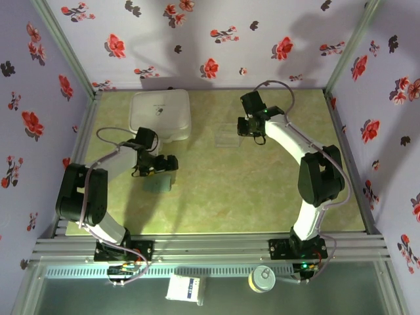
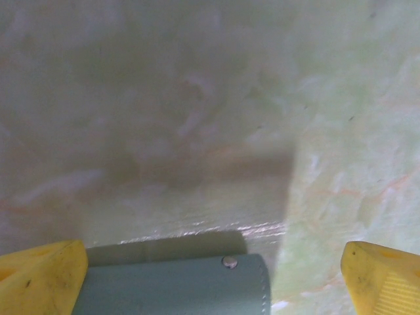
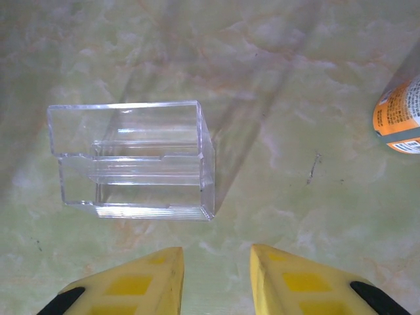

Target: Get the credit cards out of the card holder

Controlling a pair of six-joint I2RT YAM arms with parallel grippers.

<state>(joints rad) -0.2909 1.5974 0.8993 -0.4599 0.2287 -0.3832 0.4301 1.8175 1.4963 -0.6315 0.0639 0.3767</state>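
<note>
Yellow plastic fingers [image 2: 41,275] of the left gripper [image 2: 213,281] stand spread as wide as they go, one wedge at each lower corner of the left wrist view, and between them lies the card holder [image 2: 167,292]. It is a single flat grey-blue piece with a matte, leather-like skin, a line of stitching along its rounded corner and one small round metal stud near that corner. Its left edge meets the left finger in this view, though whether they touch cannot be told; the right finger stands well apart from it. From above, the card holder [image 1: 159,184] rests flat on the surface [image 1: 262,197], a glossy pale green sheet marbled with faint orange veins, directly under the left gripper [image 1: 165,164]. The right gripper [image 3: 213,282] has its two yellow fingers drawn near each other with a narrow strip of bare surface between them, pinching nothing. Just beyond it sits one clear tray [image 3: 131,161], a hard transparent rectangular box with stepped inner ledges, open and lying on the surface apart from the fingers. An orange-labelled rounded container [image 3: 399,115] is cut off by the right edge. One big white rounded square box [image 1: 159,113] sits at the far left of the surface, behind the left gripper.
</note>
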